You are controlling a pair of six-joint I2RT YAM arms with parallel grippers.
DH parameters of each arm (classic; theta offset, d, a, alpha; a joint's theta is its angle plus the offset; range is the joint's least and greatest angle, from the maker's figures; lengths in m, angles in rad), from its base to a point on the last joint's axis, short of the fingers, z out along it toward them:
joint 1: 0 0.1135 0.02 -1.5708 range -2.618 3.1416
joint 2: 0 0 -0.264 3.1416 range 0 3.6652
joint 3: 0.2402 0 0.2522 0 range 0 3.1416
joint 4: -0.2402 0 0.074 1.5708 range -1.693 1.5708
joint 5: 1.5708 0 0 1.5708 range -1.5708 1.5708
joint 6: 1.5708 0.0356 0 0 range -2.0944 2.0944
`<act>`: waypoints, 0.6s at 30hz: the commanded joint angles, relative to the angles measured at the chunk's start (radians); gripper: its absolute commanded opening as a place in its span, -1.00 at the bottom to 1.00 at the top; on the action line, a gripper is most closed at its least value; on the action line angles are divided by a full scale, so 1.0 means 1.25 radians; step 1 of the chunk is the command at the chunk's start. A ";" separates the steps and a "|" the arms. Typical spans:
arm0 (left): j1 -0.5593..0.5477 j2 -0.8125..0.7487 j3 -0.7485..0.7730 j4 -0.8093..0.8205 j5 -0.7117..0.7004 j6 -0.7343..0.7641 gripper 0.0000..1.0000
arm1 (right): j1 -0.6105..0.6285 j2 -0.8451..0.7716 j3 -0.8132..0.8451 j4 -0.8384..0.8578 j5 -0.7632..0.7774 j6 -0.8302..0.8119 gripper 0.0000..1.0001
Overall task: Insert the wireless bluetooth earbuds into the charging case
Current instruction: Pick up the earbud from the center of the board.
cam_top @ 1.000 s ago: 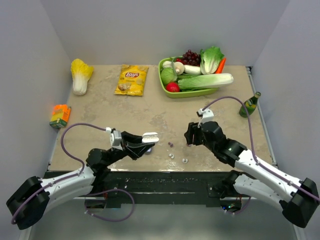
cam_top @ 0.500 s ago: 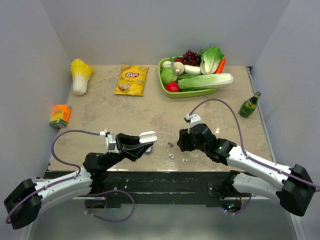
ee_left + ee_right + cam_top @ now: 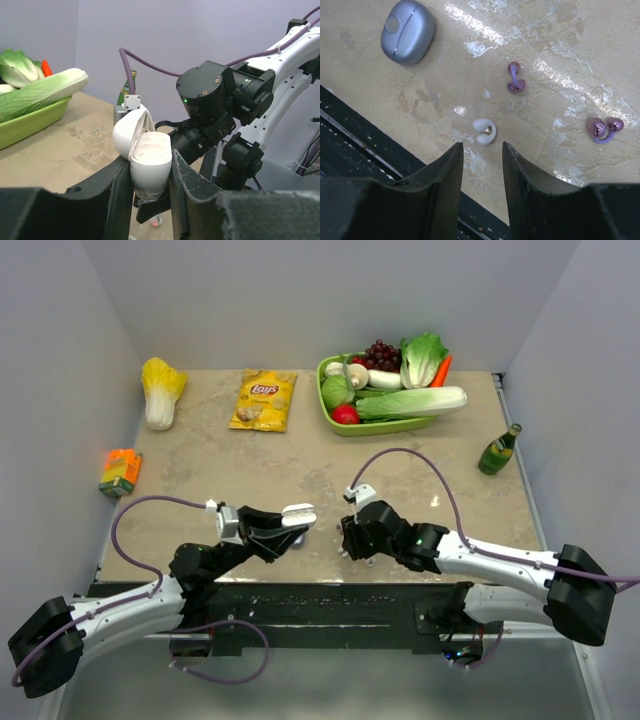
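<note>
The counter (image 3: 560, 65) looks like beige stone, polished and glossy, with bright reflections of light. The white charging case (image 3: 150, 172) is smooth plastic with a soft satin shine. The lilac case (image 3: 407, 31) is smooth too, with a slightly metallic sheen. The purple earbuds (image 3: 516, 79) are very glossy, almost like chrome. The white earbud (image 3: 484, 131) is shiny plastic. The fingers (image 3: 117, 200) of the left gripper (image 3: 151, 161) are matt black, with a fine grainy surface. The chips bag (image 3: 264, 400) is glossy foil.
</note>
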State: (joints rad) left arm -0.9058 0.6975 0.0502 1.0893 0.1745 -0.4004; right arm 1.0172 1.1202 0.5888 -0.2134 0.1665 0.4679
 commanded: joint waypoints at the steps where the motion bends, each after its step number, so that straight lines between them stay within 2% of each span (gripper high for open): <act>1: -0.006 0.003 -0.093 0.032 -0.008 0.004 -1.00 | 0.005 0.045 0.010 0.047 0.035 0.015 -0.18; 18: -0.006 0.009 -0.120 0.045 -0.012 -0.006 -1.00 | 0.005 0.147 0.005 0.084 0.051 0.002 -0.14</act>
State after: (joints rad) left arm -0.9058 0.7029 0.0502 1.0840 0.1738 -0.4015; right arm 1.0203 1.2896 0.5888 -0.1577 0.1967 0.4721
